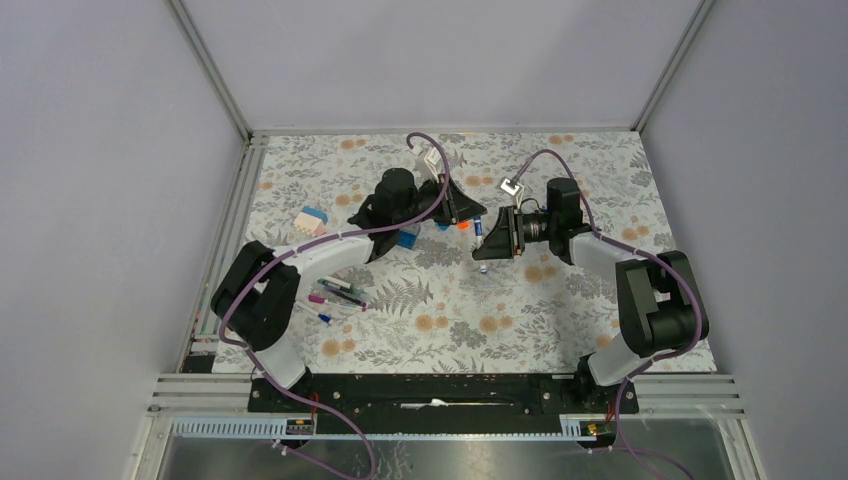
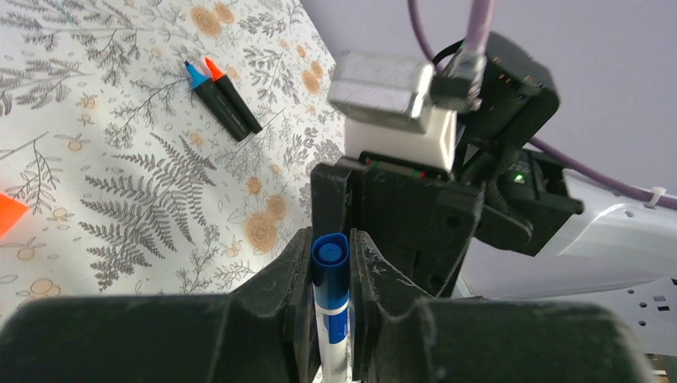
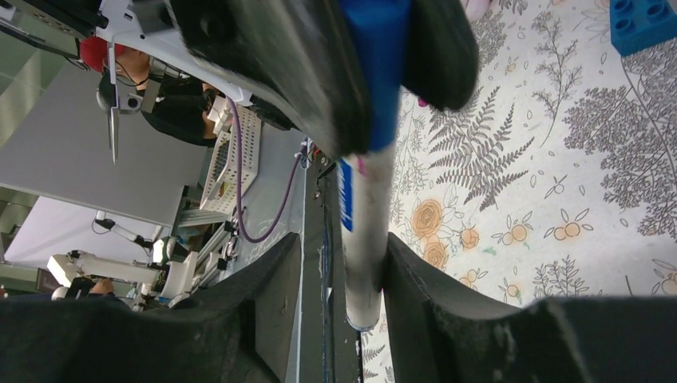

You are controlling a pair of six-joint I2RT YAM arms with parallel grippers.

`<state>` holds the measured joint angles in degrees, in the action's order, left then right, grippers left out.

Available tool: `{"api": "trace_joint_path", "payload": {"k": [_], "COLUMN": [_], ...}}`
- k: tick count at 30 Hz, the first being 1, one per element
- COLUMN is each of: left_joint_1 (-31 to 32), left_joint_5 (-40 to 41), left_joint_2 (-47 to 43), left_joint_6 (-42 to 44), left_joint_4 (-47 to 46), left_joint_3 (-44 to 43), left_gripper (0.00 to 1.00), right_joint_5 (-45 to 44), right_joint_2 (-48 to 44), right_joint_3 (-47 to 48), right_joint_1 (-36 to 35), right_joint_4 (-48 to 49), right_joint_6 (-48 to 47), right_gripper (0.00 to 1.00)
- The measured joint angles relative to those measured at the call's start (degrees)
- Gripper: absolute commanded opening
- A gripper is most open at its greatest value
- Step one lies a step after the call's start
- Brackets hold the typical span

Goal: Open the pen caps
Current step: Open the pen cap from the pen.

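A white pen (image 2: 332, 339) with a blue cap (image 2: 330, 257) hangs in the air between both arms. My left gripper (image 2: 330, 263) is shut on the blue cap, one finger on each side. In the right wrist view the same cap (image 3: 380, 72) sits in the left fingers (image 3: 303, 72) at the top. The white barrel (image 3: 367, 231) runs down between the jaws of my right gripper (image 3: 343, 249). Those jaws stand apart: the barrel lies against one finger, with a gap on the other side. From above, the left gripper (image 1: 476, 214) and the right gripper (image 1: 490, 246) meet at mid-table.
Two uncapped black pens (image 2: 222, 97) with blue and orange tips lie on the floral cloth (image 1: 560, 300). An orange cap (image 1: 463, 225) and a blue brick (image 1: 407, 238) lie near the left gripper. Several pens (image 1: 335, 292) and a pastel block (image 1: 312, 222) sit at the left.
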<state>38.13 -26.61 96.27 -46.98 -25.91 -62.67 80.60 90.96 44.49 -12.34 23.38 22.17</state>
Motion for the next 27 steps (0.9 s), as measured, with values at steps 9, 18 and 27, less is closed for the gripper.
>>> {"api": "trace_joint_path", "payload": {"k": [9, 18, 27], "left_joint_1": [0.7, 1.1, -1.8], "left_joint_5": [0.3, 0.9, 1.0], "left_joint_2": [-0.2, -0.2, -2.3], "left_joint_6": [-1.2, -3.1, -3.0], "left_joint_4": [-4.0, -7.9, -6.8], "left_joint_3": [3.7, 5.3, 6.1], "left_gripper": [0.00, 0.00, 0.00], "right_joint_5": [-0.6, -1.9, -3.1], "right_joint_2": [0.0, 0.0, 0.7], "right_joint_3": [0.9, 0.9, 2.1], "right_joint_1": [0.3, 0.5, -0.8], "right_joint_4": [-1.6, -1.8, -0.1], "right_joint_6": [0.3, 0.4, 0.6], "right_gripper": [0.35, 0.00, 0.00]}}
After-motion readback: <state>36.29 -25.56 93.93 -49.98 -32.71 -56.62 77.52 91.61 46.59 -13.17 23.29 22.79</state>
